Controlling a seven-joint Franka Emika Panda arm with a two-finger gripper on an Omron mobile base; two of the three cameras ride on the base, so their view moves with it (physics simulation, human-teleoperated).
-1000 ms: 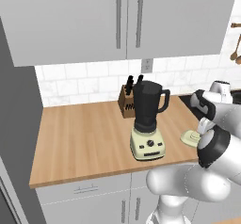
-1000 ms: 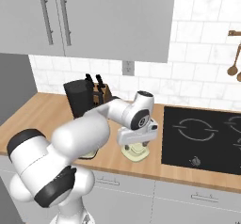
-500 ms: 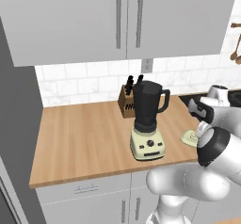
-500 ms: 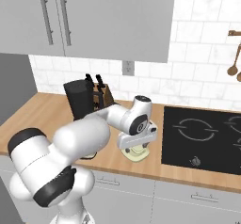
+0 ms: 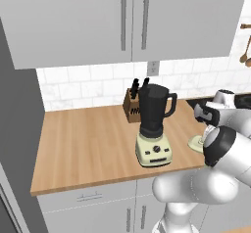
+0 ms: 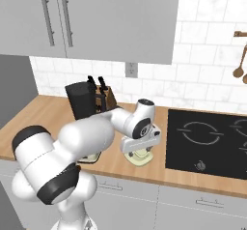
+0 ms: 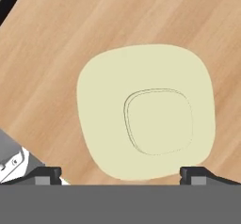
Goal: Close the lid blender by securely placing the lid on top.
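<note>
The wooden bench (image 5: 93, 144) runs under grey wall cabinets (image 5: 132, 21), with a black cooktop (image 6: 207, 142) set into its right end. The white arm (image 6: 96, 132) reaches forward from the base, bends at the elbow and turns its wrist downward near the bench's front edge, just left of the cooktop in the right base view. The blender (image 5: 154, 127), a dark jar with a side handle on a squat cream base, stands upright on the bench left of the arm's hand, its mouth uncovered; a wooden knife block (image 5: 132, 107) sits just behind it against the tiled wall. The claw (image 7: 120, 173) points straight down, its two dark tips spread wide with nothing between them. The lid (image 7: 146, 112), a pale cream-green disc with a raised central knob, lies flat on the bench directly below the claw, well apart from the blender; in the hand view the tips stand at either side of its near edge.
</note>
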